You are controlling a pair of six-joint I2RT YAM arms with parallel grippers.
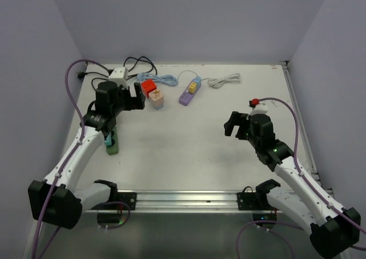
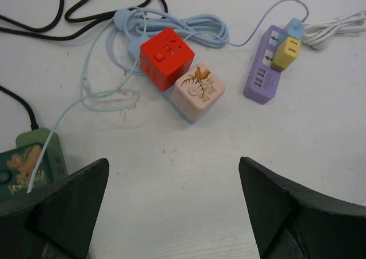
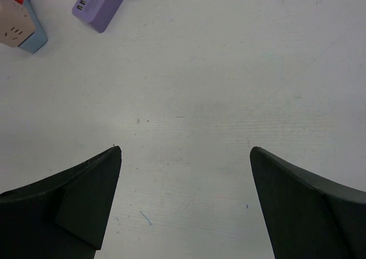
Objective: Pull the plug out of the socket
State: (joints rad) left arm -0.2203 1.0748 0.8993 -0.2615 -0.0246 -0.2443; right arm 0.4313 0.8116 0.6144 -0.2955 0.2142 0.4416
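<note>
A purple power strip [image 2: 262, 76] lies at the back of the table, also seen in the top view as the purple power strip [image 1: 189, 93] and at the upper left of the right wrist view as the purple power strip [image 3: 102, 4]. A yellow plug [image 2: 287, 52] sits in it, shown from above as the yellow plug [image 1: 193, 87]. My left gripper [image 2: 174, 162] is open and empty, hovering short of a red cube socket [image 2: 167, 58] and a pink cube socket [image 2: 198, 91]. My right gripper [image 3: 185, 149] is open over bare table, well to the right at right gripper [image 1: 234, 124].
A green socket [image 2: 26, 164] with a pale cord lies under my left arm. Light-blue cord coils [image 2: 189, 27] and black cables [image 2: 74, 10] crowd the back left. A white cable [image 1: 224, 80] lies near the back edge.
</note>
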